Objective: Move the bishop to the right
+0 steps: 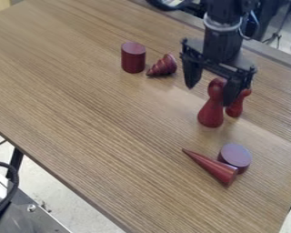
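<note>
- Saw at left a dark red cylinder (pixel 133 58), upright, and just beside it a spiral cone (pixel 163 65), lying on its side.
- Found the gripper (pixel 209 95) widely open, with nothing gripped.
- Noticed the taller round-headed piece (pixel 211 113), presumably the bishop, upright on the table (pixel 93 118), its head between the fingers in this view; could not tell about contact.
- Saw nearer a smooth cone (pixel 213 167), lying, then beside it a short cylinder (pixel 235 155).
- Observed last a smaller round-headed piece (pixel 235 108), upright, partly hidden.
</note>
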`<state>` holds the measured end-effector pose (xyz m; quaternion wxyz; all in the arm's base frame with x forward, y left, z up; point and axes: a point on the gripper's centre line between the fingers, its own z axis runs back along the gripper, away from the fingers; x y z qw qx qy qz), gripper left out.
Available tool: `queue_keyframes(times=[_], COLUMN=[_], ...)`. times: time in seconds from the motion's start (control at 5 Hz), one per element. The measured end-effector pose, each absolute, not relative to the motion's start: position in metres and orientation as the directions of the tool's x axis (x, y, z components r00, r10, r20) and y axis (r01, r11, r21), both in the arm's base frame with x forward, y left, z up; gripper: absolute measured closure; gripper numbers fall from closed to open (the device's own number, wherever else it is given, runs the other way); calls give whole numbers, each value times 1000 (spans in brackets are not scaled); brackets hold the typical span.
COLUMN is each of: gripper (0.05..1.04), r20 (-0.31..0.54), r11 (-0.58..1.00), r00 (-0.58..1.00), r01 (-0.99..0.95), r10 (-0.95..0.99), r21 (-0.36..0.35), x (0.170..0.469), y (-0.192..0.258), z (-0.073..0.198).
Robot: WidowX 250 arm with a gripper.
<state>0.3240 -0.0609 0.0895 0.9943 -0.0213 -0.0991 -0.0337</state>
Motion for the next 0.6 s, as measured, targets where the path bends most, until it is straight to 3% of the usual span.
queue_keyframes(times=[0.2, 0.4, 0.6], gripper=[83, 83, 83], r20=[259, 266, 240], r11=[998, 999, 1000], r00=[964, 963, 971], r01=[58, 37, 23], r10=[-55, -39, -23], r21=[-4, 10, 3], x=[315, 309, 303], y=[-58, -54, -52], z=[119, 131, 125])
